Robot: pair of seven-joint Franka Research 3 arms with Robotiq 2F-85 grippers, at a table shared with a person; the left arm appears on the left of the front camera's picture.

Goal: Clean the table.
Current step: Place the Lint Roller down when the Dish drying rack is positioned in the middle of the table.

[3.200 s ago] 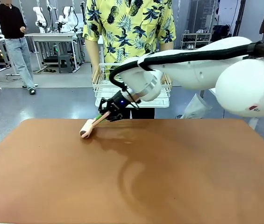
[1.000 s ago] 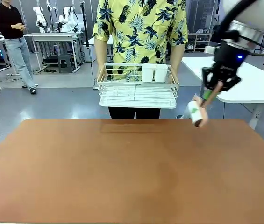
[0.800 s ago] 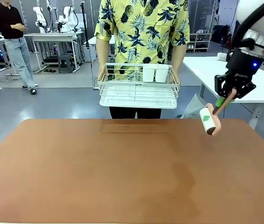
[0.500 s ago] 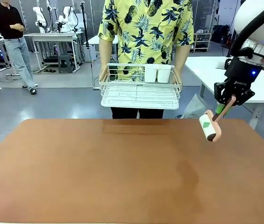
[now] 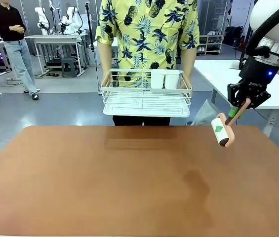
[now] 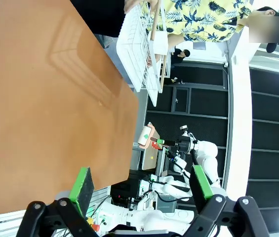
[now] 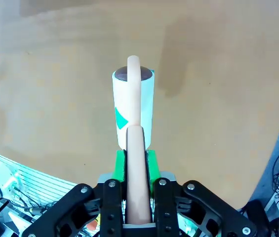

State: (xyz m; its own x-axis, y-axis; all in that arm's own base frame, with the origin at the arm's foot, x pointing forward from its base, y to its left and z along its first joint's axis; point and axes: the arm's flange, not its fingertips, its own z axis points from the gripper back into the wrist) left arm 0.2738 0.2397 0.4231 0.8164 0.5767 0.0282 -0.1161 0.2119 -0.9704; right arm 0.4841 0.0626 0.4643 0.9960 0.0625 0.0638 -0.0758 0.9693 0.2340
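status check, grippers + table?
Right gripper shut on lint roller, held above the table near its far right edge. Left gripper open, holding nothing. Person holds white dish rack past the far edge.

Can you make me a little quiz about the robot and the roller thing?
1. True or false: the lint roller is lying flat on the table.
2. Which gripper holds the roller: A left, B right?
3. What is the person holding?

Key:
1. False; it is held above the table.
2. B; the right gripper is shut on its handle, and the left gripper is open.
3. A white wire dish rack.
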